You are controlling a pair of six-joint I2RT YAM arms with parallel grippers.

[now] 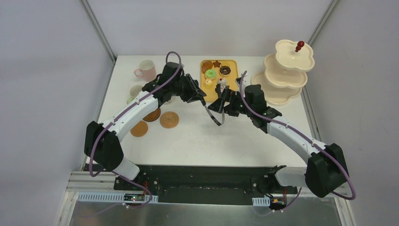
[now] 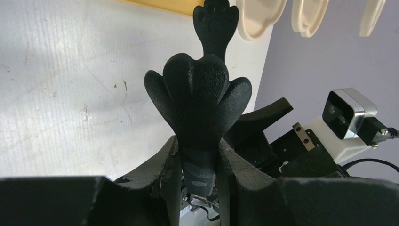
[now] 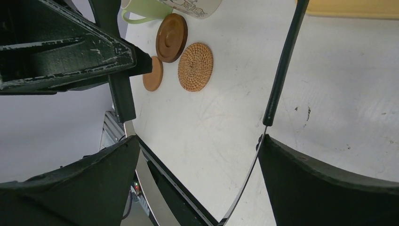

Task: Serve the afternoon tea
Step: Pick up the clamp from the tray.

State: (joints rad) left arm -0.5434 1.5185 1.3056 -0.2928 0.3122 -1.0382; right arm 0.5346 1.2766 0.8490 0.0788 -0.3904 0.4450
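Observation:
My left gripper (image 1: 200, 96) (image 2: 197, 150) is shut on one paw-shaped tip of the black tongs (image 2: 197, 94), held above the table's middle. The tongs (image 1: 214, 117) (image 3: 282, 61) run down between the wide-spread fingers of my right gripper (image 1: 221, 106) (image 3: 198, 141), which is open, each tong arm lying close along a finger. Three coasters (image 1: 169, 119) (image 3: 195, 67) lie front left. The pink mug (image 1: 147, 69) stands at the back left, the cream mug (image 1: 136, 90) is partly hidden by my left arm, and the green-handled mug (image 3: 188, 5) shows in the right wrist view. Toy pastries (image 1: 210, 74) lie in the tray. The cream stand (image 1: 287, 70) is at the back right.
The yellow tray (image 1: 231, 81) lies at the back centre, just behind both grippers. The table's front edge and a black rail (image 1: 202, 174) run by the arm bases. Grey walls close in the left and right sides.

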